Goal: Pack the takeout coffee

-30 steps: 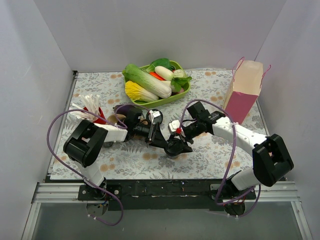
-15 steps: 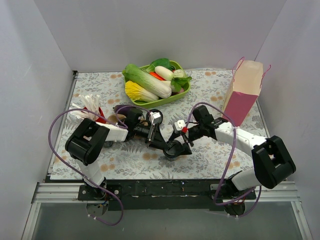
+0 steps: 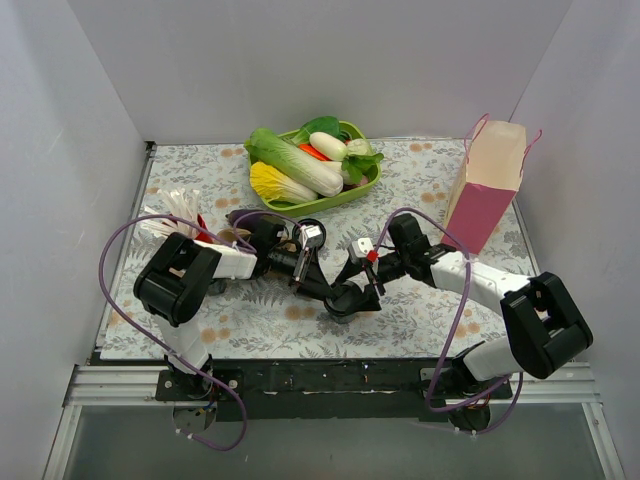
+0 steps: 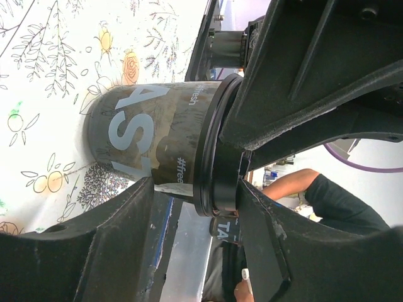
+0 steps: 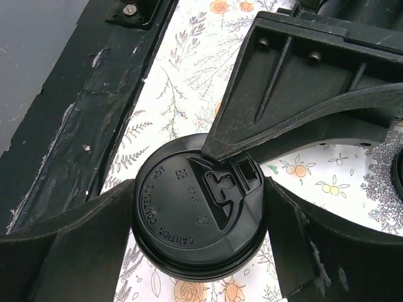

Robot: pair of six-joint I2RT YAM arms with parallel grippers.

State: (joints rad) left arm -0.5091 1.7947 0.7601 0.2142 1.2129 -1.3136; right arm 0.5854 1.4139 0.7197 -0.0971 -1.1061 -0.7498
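Two sets of writing are read on the takeout coffee (image 3: 342,298). On the dark wall there are large pale letters "AS" with a third character cut off, plus small "#fresh" and a truncated "#free". On the black lid (image 5: 192,220), "CAUTION CONTENTS HOT" is embossed. The cup is stood upright on the floral tablecloth (image 3: 430,305), near the front centre, between the two grippers and well apart from the pink bag (image 3: 487,185). The left arm (image 3: 225,265) is laid low across the cloth from the left, with the wrist rolled so that the fingers are stacked one above the other. The left gripper (image 4: 195,192) is seen part spread, its gap narrower than the cup is tall. Its upper finger is level with the lid and its lower finger level with the wall, and nothing is pinched. The right arm (image 3: 470,275) is stretched in from the right with the wrist angled down over the cup. The right gripper (image 5: 199,184) is spread wide, with a fingertip at each side of the lid rim. Whether those tips press the rim or merely flank it cannot be told.
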